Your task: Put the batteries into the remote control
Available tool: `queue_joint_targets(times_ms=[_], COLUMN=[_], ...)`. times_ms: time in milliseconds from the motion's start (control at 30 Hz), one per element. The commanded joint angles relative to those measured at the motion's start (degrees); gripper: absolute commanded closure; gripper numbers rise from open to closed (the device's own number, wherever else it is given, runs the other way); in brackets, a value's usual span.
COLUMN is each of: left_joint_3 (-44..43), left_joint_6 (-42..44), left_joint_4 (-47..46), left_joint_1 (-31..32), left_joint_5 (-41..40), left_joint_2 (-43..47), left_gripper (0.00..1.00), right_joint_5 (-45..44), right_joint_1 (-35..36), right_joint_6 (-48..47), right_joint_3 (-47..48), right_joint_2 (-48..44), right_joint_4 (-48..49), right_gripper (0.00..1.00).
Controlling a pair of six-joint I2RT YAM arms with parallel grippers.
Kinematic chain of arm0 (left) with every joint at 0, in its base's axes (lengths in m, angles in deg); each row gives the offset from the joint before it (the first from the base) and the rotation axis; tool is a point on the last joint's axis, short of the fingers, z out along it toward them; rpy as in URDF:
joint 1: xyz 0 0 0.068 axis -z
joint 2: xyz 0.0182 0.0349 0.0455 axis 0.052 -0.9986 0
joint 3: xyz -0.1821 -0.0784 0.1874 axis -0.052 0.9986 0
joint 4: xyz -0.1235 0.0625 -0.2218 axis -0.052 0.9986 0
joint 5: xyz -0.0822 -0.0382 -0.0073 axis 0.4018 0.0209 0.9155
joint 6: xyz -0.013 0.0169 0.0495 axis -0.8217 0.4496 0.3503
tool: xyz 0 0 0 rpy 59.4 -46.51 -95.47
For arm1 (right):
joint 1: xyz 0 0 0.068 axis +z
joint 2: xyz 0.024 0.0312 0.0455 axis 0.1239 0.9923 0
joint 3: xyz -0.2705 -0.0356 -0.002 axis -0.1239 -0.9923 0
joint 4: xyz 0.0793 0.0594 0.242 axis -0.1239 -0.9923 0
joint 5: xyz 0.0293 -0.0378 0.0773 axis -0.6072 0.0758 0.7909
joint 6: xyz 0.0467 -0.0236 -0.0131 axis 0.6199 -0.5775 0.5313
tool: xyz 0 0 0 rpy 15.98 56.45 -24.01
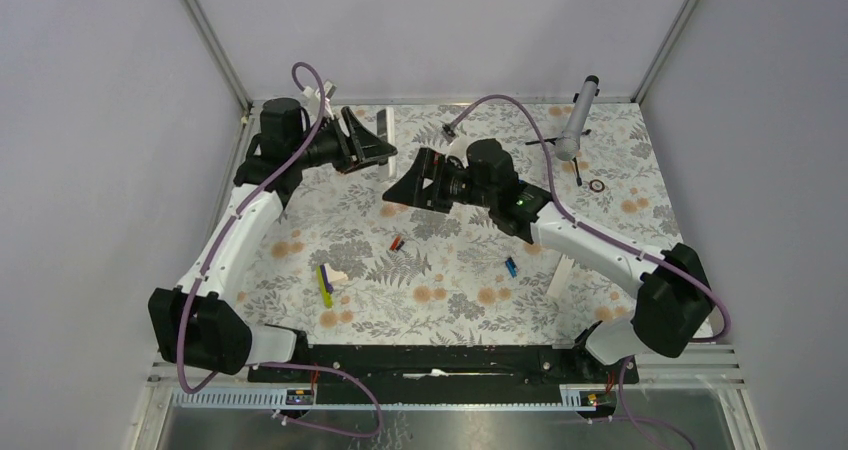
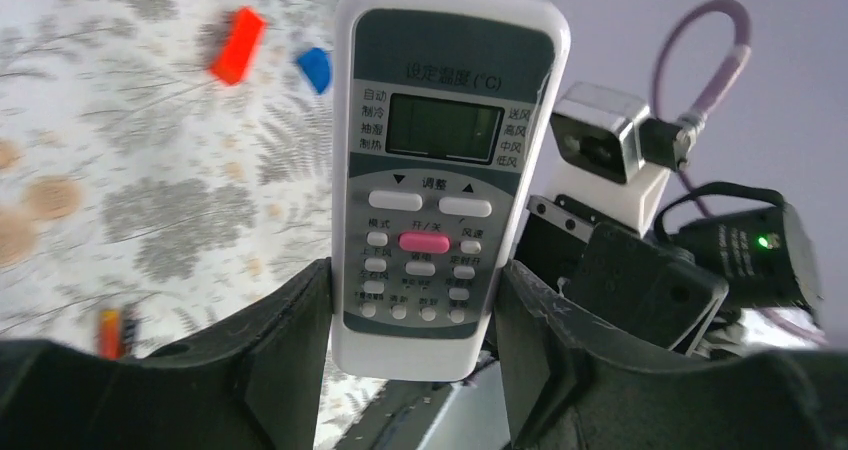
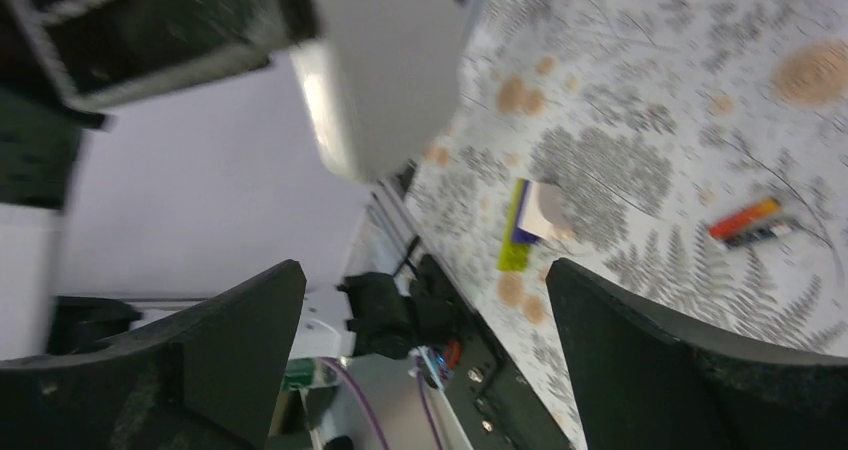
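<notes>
The remote control [image 2: 440, 170] is light grey with a dark display above rows of buttons. My left gripper [image 2: 413, 300] is shut on its lower end and holds it raised at the back of the table [image 1: 385, 130]. My right gripper [image 1: 408, 185] stands open just to its right, with nothing between the fingers [image 3: 425, 350]. The remote's plain back [image 3: 390, 70] looms blurred above those fingers. An orange-red battery [image 1: 397, 241] and a black one lie side by side mid-table. A blue battery [image 1: 510, 266] lies further right.
A yellow-and-purple piece [image 1: 325, 283] with a white bit lies front left. A slim white bar [image 1: 560, 275] rests by the right arm. A grey toy telescope on a small stand [image 1: 578, 120] is at the back right. An orange-red piece [image 2: 238, 45] and a blue piece [image 2: 314, 68] lie on the patterned cloth.
</notes>
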Motion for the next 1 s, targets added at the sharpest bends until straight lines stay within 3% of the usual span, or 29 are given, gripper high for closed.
queue_joint_targets(times_ms=[0, 133, 400, 733, 833, 967], left_joint_3=[2.1, 2.4, 8.6, 11.8, 12.3, 12.6], left_joint_6=[-10.9, -17.5, -41.6, -47.8, -48.2, -48.2], left_joint_4=[-15.2, -22.1, -51.3, -57.0, -57.1, -57.3], left_joint_1=[-0.4, -0.4, -0.5, -0.5, -0.5, -0.5], left_joint_5=[14.1, 16.8, 20.9, 20.7, 20.6, 20.3], left_joint_2=[1.7, 2.5, 4.0, 6.5, 7.0, 7.3], left_gripper=[0.69, 0.68, 0.68, 0.68, 0.68, 0.66], right_joint_5=[1.6, 2.3, -2.6, -0.2, 0.3, 0.1], right_joint_1=[0.1, 0.2, 0.2, 0.1, 0.2, 0.2], right_joint_6=[8.3, 10.0, 11.1, 12.9, 14.0, 14.3], right_joint_3=[1.4, 2.3, 1.6, 2.1, 2.3, 2.3], right_joint_2=[-4.5, -5.1, -6.5, -5.8, -5.4, -5.2], right_joint_4=[14.3, 18.4, 17.1, 25.6, 27.1, 26.8], right_gripper=[0.00, 0.00, 0.00, 0.01, 0.10, 0.33])
